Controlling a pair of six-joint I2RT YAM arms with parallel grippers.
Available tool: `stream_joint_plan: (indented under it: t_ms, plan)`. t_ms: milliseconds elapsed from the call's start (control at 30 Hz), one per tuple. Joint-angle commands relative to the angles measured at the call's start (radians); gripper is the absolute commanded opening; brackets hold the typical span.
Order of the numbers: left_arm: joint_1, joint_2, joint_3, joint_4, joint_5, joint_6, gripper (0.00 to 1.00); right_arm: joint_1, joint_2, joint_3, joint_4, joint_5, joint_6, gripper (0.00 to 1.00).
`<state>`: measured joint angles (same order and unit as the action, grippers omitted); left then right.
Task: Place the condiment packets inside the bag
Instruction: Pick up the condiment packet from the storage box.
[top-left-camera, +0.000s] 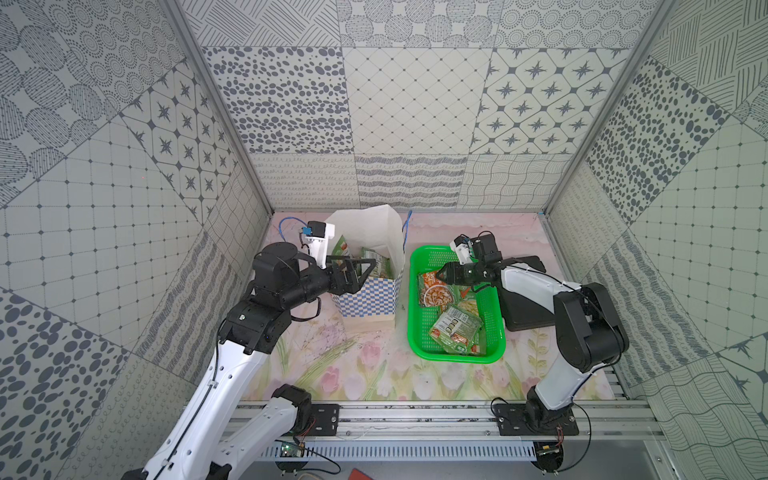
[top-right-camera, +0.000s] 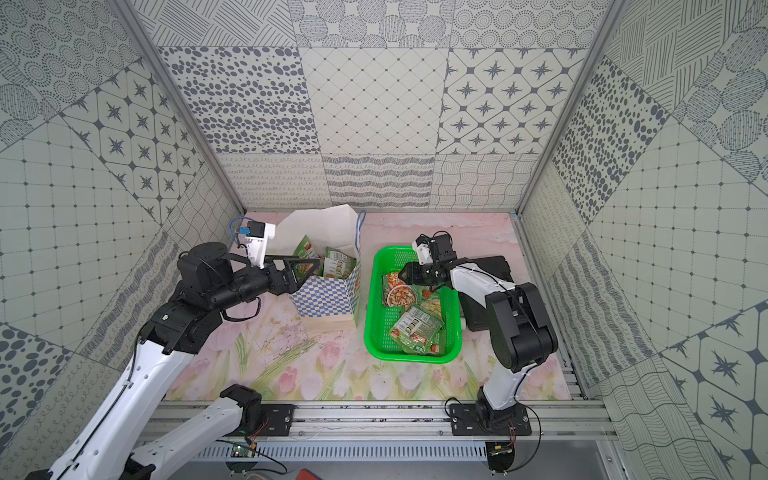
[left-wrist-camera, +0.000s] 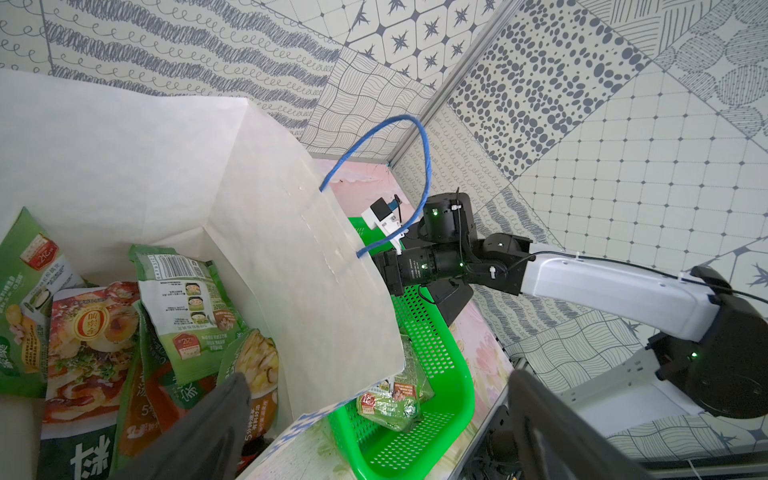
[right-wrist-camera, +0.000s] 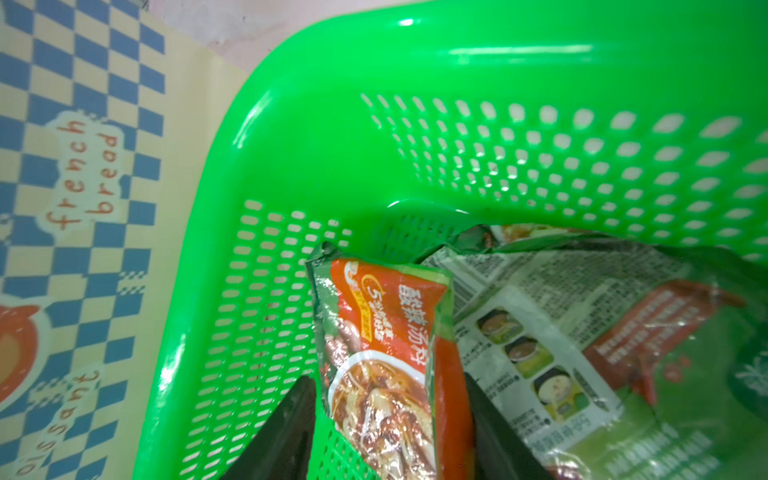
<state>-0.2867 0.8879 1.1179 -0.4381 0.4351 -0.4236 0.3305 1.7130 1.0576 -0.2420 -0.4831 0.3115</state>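
Right jaws straddle an orange packet (right-wrist-camera: 386, 353) in the green basket (top-left-camera: 415, 324), set part-way in along both its long edges. We can't tell if they pinch it yet. Left jaws are spread wide at the mouth of the bag (top-left-camera: 365, 232), gripping nothing. The bag stands about midway between the surface's back and front edges, left of middle, with the basket just beside it. Several packets (left-wrist-camera: 187, 299) are in the bag and a few more (top-left-camera: 455, 328) lie in the basket.

Risks as we judge them:
- Glossy film gripped edge-on: the packet could buckle or slip out on the lift.
- It overlaps a bigger packet (right-wrist-camera: 561, 332), which may drag along and drop on the surface.
- The paper bag is light and a blue cord handle (left-wrist-camera: 419, 166) arches over its basket-side wall. A snag or bump there could tip it.
- Left jaws sit in the mouth, so the arms could clash at the drop.

Views: only the right wrist view shows how the jaws meet the packet; in both top views the right arm (top-left-camera: 532, 286) hides it. Only the left wrist view shows most of the bag's contents, down to the black-banded packet (left-wrist-camera: 83, 453). Only the top views give the overall layout.
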Motion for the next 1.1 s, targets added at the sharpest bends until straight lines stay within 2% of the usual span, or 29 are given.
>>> stream_joint_plan:
  t_ms: [0, 167, 367, 600, 833, 1067]
  plan:
    - [0.003, -0.003, 0.014, 0.013, 0.011, 0.009, 0.99, 0.008, -0.027, -0.030, 0.055, -0.080, -0.001, 0.50]
    - [0.003, -0.004, 0.014, 0.015, 0.010, 0.009, 0.99, 0.013, -0.026, -0.047, 0.050, -0.045, 0.006, 0.43]
    - [0.003, -0.008, 0.015, 0.015, 0.008, 0.009, 0.99, 0.011, -0.010, -0.048, 0.029, 0.027, 0.013, 0.26]
    - [0.003, -0.021, 0.008, 0.024, 0.007, 0.008, 0.99, 0.012, -0.122, -0.083, 0.024, 0.090, 0.026, 0.00]
    - [0.003, -0.075, -0.027, 0.071, -0.007, 0.007, 0.99, 0.013, -0.350, -0.139, 0.015, 0.155, 0.055, 0.00]
    - [0.003, -0.097, -0.036, 0.082, -0.019, 0.008, 0.99, 0.013, -0.551, -0.138, 0.010, 0.123, 0.102, 0.00]
